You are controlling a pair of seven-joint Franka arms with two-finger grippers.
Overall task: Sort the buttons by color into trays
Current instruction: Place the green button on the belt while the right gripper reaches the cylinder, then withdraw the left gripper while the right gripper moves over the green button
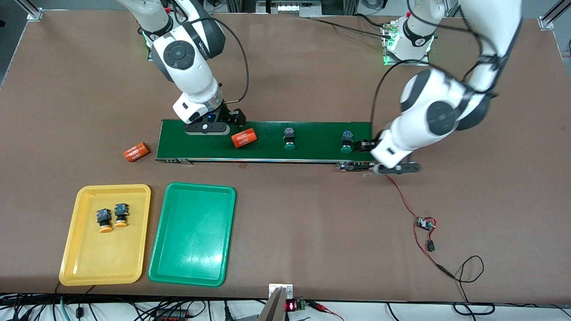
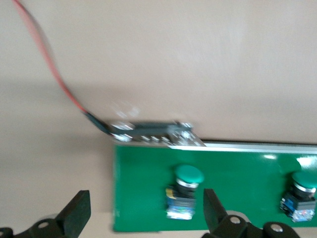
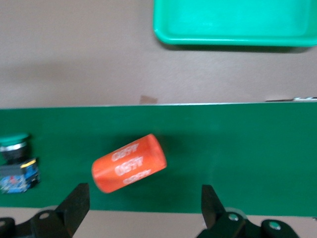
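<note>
Two yellow-capped buttons (image 1: 105,220) (image 1: 121,215) lie side by side in the yellow tray (image 1: 80,263). The green tray (image 1: 192,263) beside it holds nothing. Two green-capped buttons (image 1: 289,138) (image 1: 346,141) lie on the dark-green conveyor belt (image 1: 316,131). My left gripper (image 1: 363,145) is open, high over the belt's end toward the left arm, above one green button (image 2: 184,191); the second button (image 2: 300,196) shows farther along. My right gripper (image 1: 235,117) is open over the belt, above an orange cylinder (image 3: 129,162); a green button (image 3: 15,168) and the green tray (image 3: 233,25) show there too.
One orange numbered cylinder (image 1: 243,137) lies on the belt, another (image 1: 136,151) on the table off the belt's end toward the right arm. A small circuit board (image 1: 426,223) with red and black wires lies on the table toward the left arm's end.
</note>
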